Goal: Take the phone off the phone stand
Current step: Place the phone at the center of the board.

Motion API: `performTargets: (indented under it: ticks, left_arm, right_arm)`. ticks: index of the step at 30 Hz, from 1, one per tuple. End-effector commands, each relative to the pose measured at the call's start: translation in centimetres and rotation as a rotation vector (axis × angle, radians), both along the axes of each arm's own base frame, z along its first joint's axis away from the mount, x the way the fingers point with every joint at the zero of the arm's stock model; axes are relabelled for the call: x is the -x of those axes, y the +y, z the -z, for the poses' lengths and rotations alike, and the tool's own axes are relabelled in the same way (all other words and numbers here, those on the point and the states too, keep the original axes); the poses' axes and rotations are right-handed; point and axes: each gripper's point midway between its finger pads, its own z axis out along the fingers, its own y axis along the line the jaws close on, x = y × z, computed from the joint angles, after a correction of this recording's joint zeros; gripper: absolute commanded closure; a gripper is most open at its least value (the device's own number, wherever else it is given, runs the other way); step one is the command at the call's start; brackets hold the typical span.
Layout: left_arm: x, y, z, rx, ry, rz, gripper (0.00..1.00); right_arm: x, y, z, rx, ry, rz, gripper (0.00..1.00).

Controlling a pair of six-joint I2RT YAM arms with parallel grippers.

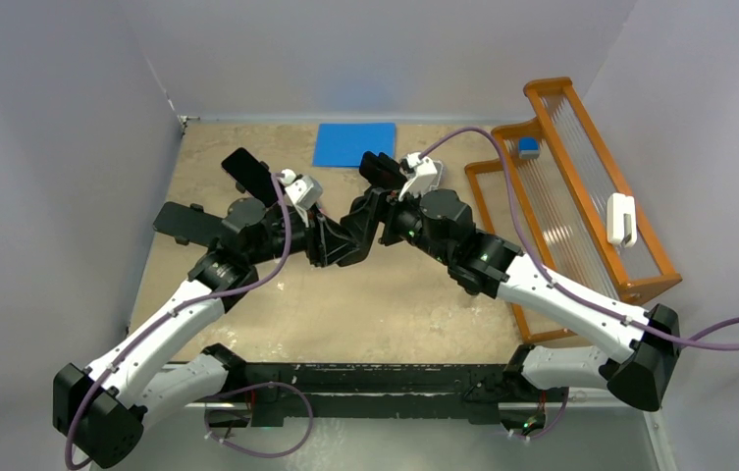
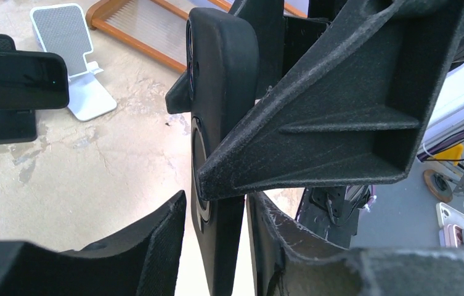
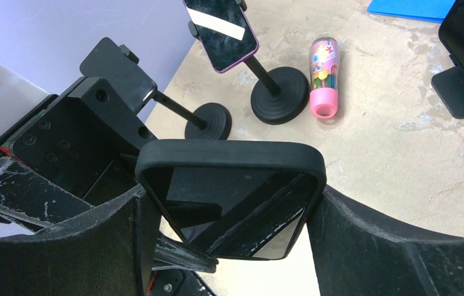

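Currently, above the middle of the table point(image 1: 395, 304), the right gripper point(image 3: 232, 196) is clenched on the sides of the black-cased phone point(image 3: 229, 161), while the left gripper point(image 2: 217, 203) straddles one end, its grip impossible to judge, and a rectangular-based black stand point(image 3: 278, 95) sits at the phone's 12 o'clock.

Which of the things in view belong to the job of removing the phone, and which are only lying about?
Job: phone in black case, held by the right gripper; empty black stand, probably its own.
Lying about: second phone on its stand; pink tube; blue mat; orange rack; white folding stand.
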Motion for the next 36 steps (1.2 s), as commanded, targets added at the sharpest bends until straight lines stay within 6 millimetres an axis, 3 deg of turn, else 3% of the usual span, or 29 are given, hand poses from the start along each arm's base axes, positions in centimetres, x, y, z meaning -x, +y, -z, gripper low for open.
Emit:
performTargets:
  ticks: [1, 10, 18, 20, 26, 32, 36]
  left_arm:
    - [-0.1, -0.3, -2.4, 0.019, -0.080, 0.021, 0.62]
    - [-0.2, -0.6, -2.0, 0.000, -0.069, 0.025, 0.60]
    - [-0.1, -0.5, -2.3, 0.000, -0.086, 0.025, 0.92]
    - [-0.1, -0.5, -2.3, 0.002, -0.089, 0.025, 1.00]
    - [0.1, -0.2, -2.8, 0.021, -0.110, 0.009, 1.00]
    - [-0.1, 0.2, -3.2, 0.030, -0.123, -0.024, 1.00]
    - [0.0, 0.6, -3.6, 0.044, -0.129, -0.052, 1.00]
  right_arm:
    - [-0.5, 0.4, -6.4, -0.156, -0.086, 0.025, 0.50]
    - [-0.6, 0.5, -7.1, -0.173, -0.079, 0.034, 0.49]
    - [-0.5, 0.8, -6.9, -0.170, -0.074, 0.022, 0.48]
    - [-0.2, 0.9, -6.9, -0.173, -0.075, 0.009, 0.41]
    - [0.6, 0.4, -7.5, -0.207, -0.097, -0.014, 0.02]
    - [1.2, 0.3, -8.0, -0.214, -0.113, -0.043, 0.01]
    - [1.9, -0.8, -8.6, -0.212, -0.153, -0.044, 0.01]
